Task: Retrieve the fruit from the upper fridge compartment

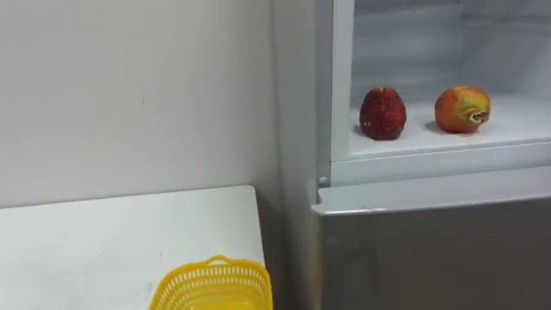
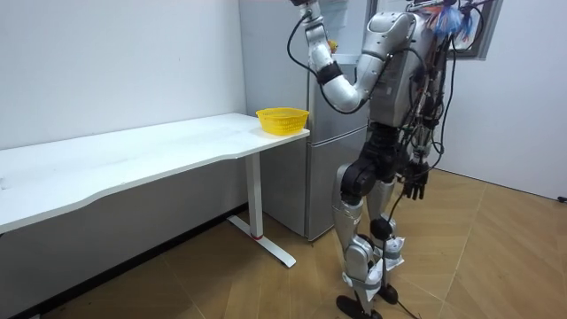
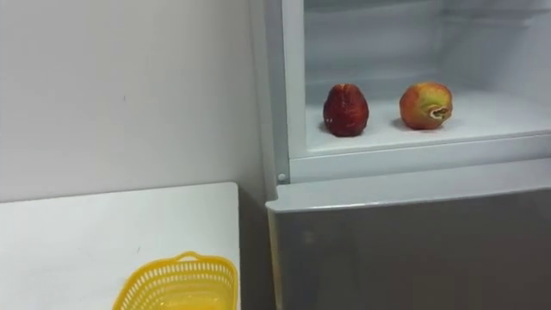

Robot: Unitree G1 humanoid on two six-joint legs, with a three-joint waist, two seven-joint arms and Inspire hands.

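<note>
Your targets are both in plain sight: a dark red strawberry-shaped fruit [image 1: 382, 113] and, to its right, an orange-red round fruit [image 1: 462, 109] with a brown stem end turned towards you. They stand a little apart, not touching, on the white shelf [image 1: 516, 129] of the open upper fridge compartment [image 1: 413, 52]. The red one is nearer the compartment's left wall. Neither hand is on them.

Below the shelf's front lip you have the grey lower door [image 1: 430, 250] of the fridge, closed. Off to the left the white desk [image 1: 103, 241] runs up beside the fridge against the white wall [image 1: 129, 86]. Right at the desk's near corner by the fridge sits a yellow plastic mesh basket [image 1: 213, 286] with a small loop handle on its rim.

In the room view your robot stands upright facing the fridge, feet on the wooden floor [image 2: 496, 257], close to the end of the desk. The left arm is raised high in front of the fridge, and the left hand [image 2: 306, 5] is cut by the top edge, so you cannot tell how it is set. The right hand [image 2: 416, 183] hangs down by the hip on the room view's right — fingers loose and empty.
</note>
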